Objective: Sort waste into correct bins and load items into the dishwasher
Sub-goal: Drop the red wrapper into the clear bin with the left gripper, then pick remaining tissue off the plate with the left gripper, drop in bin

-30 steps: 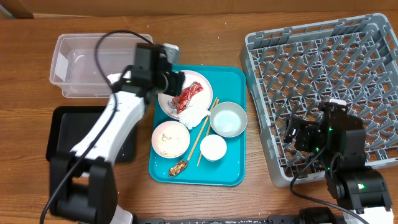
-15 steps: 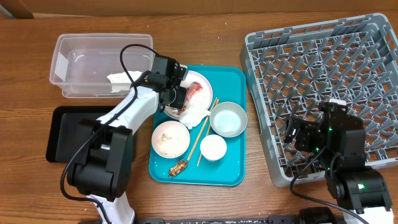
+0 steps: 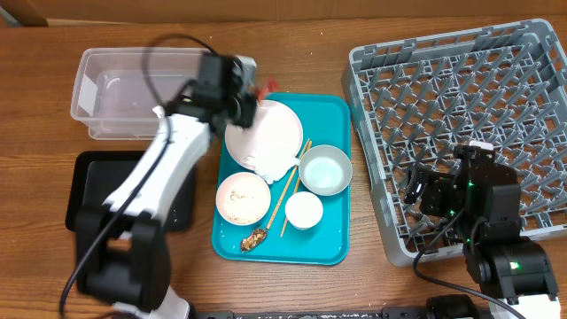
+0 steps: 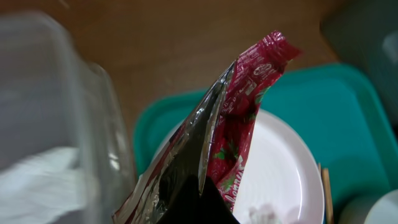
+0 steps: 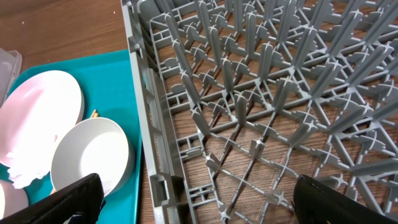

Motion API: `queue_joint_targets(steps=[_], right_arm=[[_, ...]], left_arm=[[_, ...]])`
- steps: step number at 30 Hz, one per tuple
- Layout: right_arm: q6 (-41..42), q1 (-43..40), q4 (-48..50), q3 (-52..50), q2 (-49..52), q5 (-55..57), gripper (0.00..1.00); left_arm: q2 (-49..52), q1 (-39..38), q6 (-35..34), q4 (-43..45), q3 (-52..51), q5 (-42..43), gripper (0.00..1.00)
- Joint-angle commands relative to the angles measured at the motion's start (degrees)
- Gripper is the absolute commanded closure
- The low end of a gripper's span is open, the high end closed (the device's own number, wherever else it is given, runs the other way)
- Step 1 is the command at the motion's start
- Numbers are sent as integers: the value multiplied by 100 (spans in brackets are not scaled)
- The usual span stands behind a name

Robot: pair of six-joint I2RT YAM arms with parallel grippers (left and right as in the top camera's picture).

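Observation:
My left gripper [image 3: 251, 97] is shut on the red-and-white wrapper [image 3: 263, 89], holding it up over the far-left rim of the white plate [image 3: 270, 133], beside the clear tub [image 3: 124, 89]. In the left wrist view the wrapper [image 4: 242, 118] rises from the closed fingers, red outside and silver inside. A crumpled napkin [image 3: 280, 164] lies at the plate's near edge. On the teal tray [image 3: 332, 111] are a rice bowl [image 3: 243, 198], a pale bowl [image 3: 325, 168], a cup [image 3: 304, 210], chopsticks [image 3: 291, 184] and a brown scrap [image 3: 255, 237]. My right gripper [image 3: 423, 190] hangs open over the dish rack [image 3: 461, 106].
The black tray [image 3: 89, 186] lies in front of the clear tub, under my left arm. White crumpled paper [image 3: 165, 112] sits in the tub's near right corner. The rack's left wall [image 5: 146, 93] stands between my right gripper [image 5: 208, 205] and the teal tray [image 5: 112, 68].
My left gripper closed on the wrapper on the plate and lifted it up and back toward the tub. The plate now shows bare. The right arm has not moved.

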Motion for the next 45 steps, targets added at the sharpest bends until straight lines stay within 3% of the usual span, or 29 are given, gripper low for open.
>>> queue_joint_targets(steps=[1,9,13,16,23,33,45], right_arm=[[9,-15,28,153,-26,-26,0],[9,-15,28,153,-26,-26,0],[11,-15,26,153,-26,-26,0],[11,-15,24,153,-26,-26,0],[9,-15,24,153,-26,-26,0],[9,-15,26,153,-26,-26,0],[11,-15,24,153,-26,-26,0]], left_arm=[[-579,328,-7,39,251,-662,96],[-501,994,-7,-96,247,-1012,94],[-356,1108,-15,-133,245,-1005,66],[-328,1082,-28,-205,245,-822,56],[-323,804,26,-649,245,850,49],[212,-57,647,-1102,26,925,39],[1298,-802,1027,-1294,22,852,41]])
